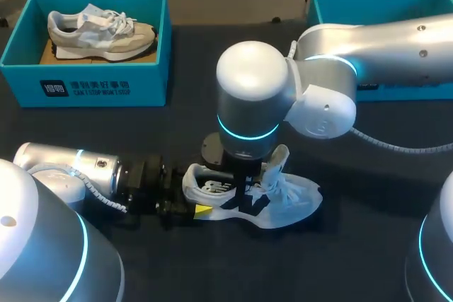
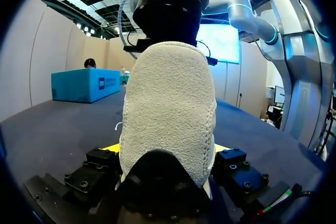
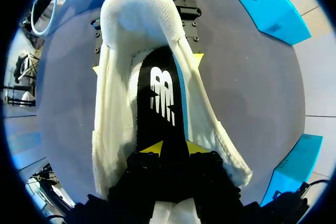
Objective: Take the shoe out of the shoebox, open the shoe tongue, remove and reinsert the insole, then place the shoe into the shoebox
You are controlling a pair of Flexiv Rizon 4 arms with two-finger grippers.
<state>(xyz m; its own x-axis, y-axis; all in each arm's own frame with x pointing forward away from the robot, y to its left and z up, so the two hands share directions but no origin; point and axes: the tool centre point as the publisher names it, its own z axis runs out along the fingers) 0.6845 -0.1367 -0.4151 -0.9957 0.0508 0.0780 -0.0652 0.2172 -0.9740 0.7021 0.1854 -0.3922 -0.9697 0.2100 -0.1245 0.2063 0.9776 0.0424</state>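
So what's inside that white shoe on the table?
A black insole with a white logo, pinched between the right gripper's fingers. The shoe's toe end is in plain view to the right of that gripper in the head view.

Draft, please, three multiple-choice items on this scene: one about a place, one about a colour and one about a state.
1. Where is the white shoe?
A. In a shoebox
B. On the table
C. Held high above the table

2. What colour is the insole?
A. Black
B. Red
C. Green

3. What state is the left claw in?
A. Open, away from the shoe
B. Shut on the shoe's heel
C. Shut on a shoebox wall

Answers:
1 B: the head view shows the shoe lying on the dark tabletop.
2 A: the right wrist view shows a black insole between the fingers of the right claw.
3 B: its yellow tips press the heel from both sides.
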